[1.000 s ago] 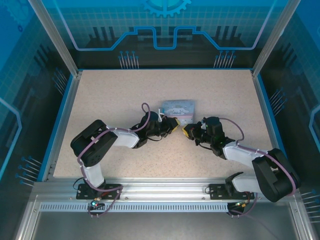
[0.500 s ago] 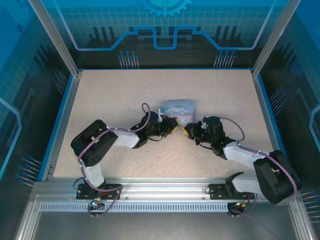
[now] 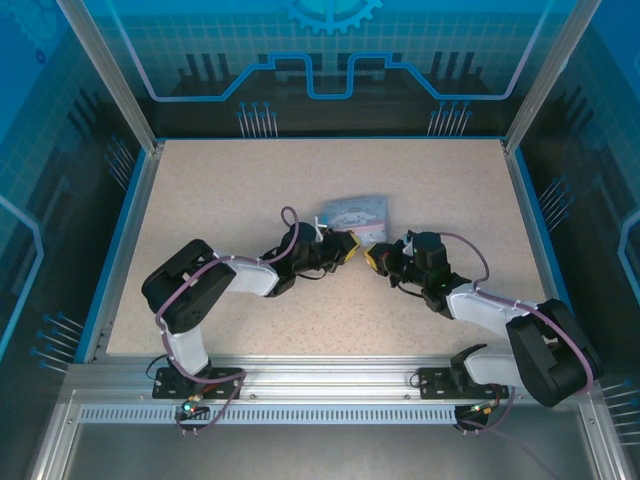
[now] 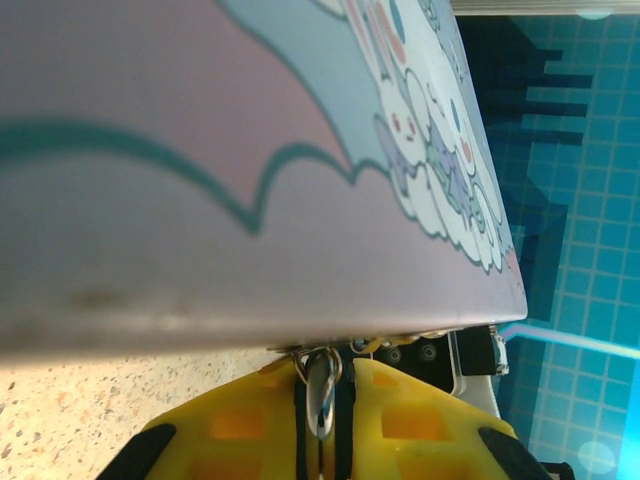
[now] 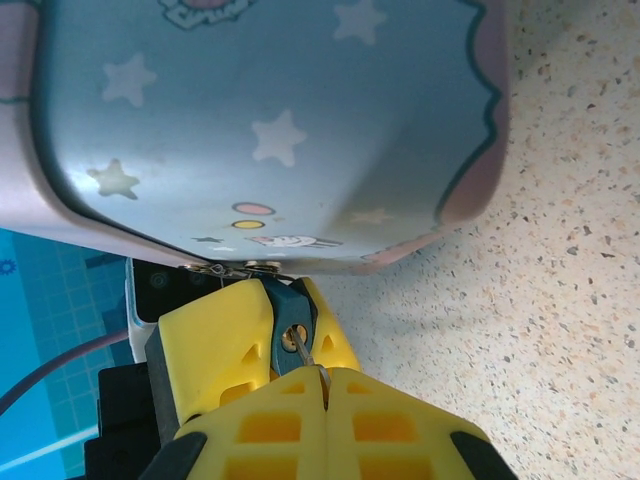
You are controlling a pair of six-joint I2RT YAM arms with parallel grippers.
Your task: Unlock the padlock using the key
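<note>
Padlock [image 5: 289,322]: a small teal-dark body is sitting at the near rim of the tin [image 3: 358,213], at the tin's 6 o'clock in the top view. In the right wrist view it is lying just beside the right gripper's tips, at their 11 o'clock.
Padlock, left wrist view: a silvery metal piece [image 4: 320,388] is showing in the slit between the yellow fingers [image 4: 410,420], right under the tin's edge.
Key [image 5: 306,358]: a thin metal sliver is sticking out of the right gripper toward 11 o'clock. Its tip is meeting the round keyhole in the padlock's face; how deep it is going in cannot be told.
Left gripper [image 3: 347,247]: it is closing to a narrow gap on the padlock, one yellow finger pressing each side of the body, and it is reaching in from the tin's 8 o'clock.
Right gripper [image 5: 326,388]: its jaws are pressing fully together, pinching the key's near end, and it is reaching in from the tin's 4 o'clock.
Gripper tips: they are facing each other, very close, with the left at 9 o'clock of the right in the top view.
Tin: pale blue with stars and cartoon print, it is lying at 12 o'clock of both grippers.
Table [image 3: 230,190]: speckled beige, it is carrying the tin.
</note>
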